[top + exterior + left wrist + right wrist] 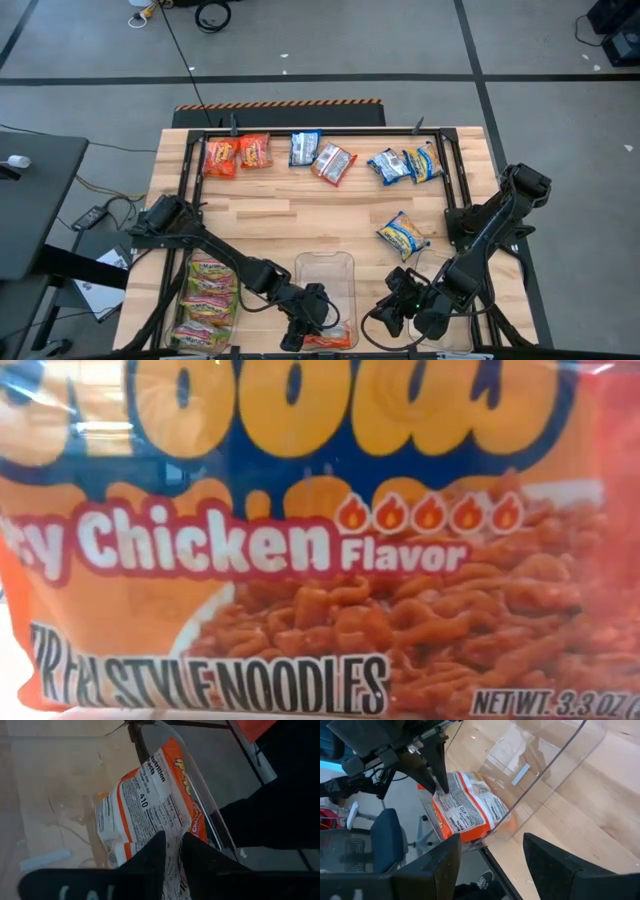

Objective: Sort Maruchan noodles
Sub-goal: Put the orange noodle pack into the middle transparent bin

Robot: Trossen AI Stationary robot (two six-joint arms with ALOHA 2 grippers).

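The orange-red noodle packet (150, 805) is crinkly, its white nutrition panel facing up, and it lies at the near end of the clear bin (325, 272), against the bin's curved wall. My left gripper (172, 847) reaches down into that bin, fingers narrowly apart astride the packet's edge; whether they pinch it I cannot tell. My right gripper (490, 855) hovers just beside the bin, fingers spread wide, holding nothing.
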